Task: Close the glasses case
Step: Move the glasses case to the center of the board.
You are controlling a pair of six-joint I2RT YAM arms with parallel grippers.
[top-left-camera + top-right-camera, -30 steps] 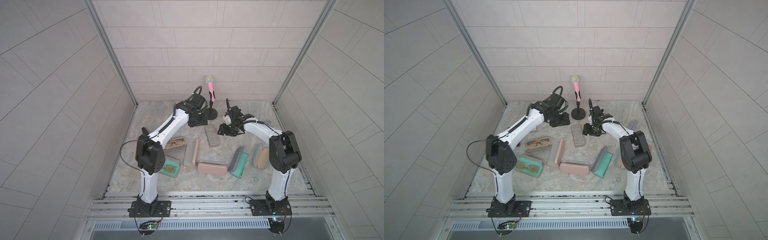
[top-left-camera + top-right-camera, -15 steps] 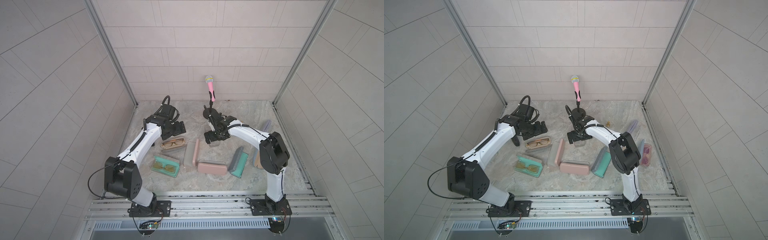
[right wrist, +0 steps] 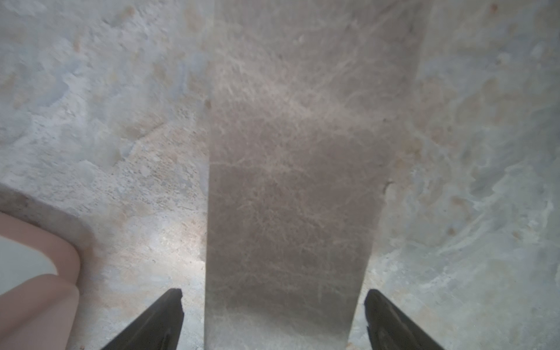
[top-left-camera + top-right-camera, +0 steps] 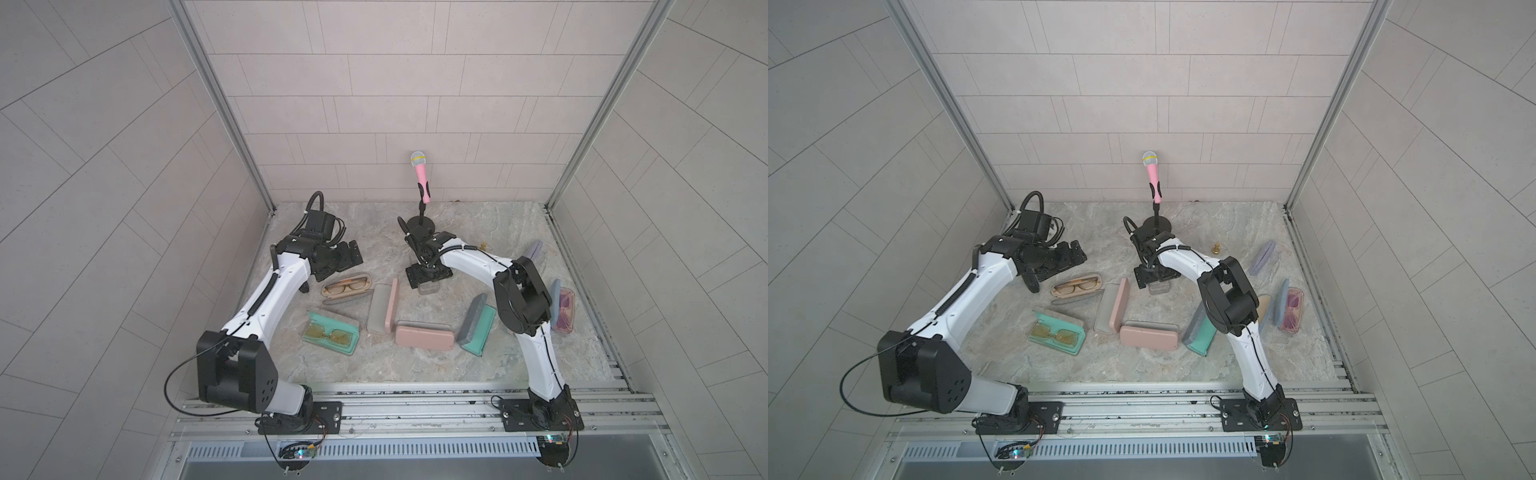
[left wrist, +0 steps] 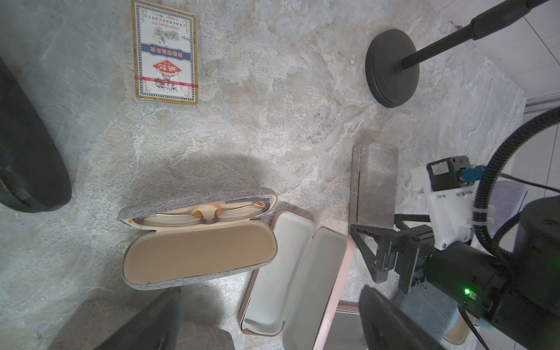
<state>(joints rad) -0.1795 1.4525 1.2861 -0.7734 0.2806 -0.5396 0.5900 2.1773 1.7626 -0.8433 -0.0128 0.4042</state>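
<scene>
Plainly, the left arm is the nearer one. The left fingers [image 5: 145,321] stand spread wide, holding nothing, above the surface [image 5: 272,106] just beside the open case [image 5: 200,257], the grey fabric one with the tan lining. It lies flat on the left arm's side of the surface. Its long axis runs roughly crosswise in both top views and about parallel to the line between the two fingertips. The glasses [image 5: 197,216] sit in the half farther from the fingers, and the bare lid half lies toward them. So I judge the lid must be caught at its near long edge and folded away over the glasses. The right fingers [image 3: 160,324], also spread and empty, straddle a flat grey case [image 3: 288,181] that looks shut. It is well apart from the open one, with a pink case [image 5: 297,272] roughly between.
</scene>
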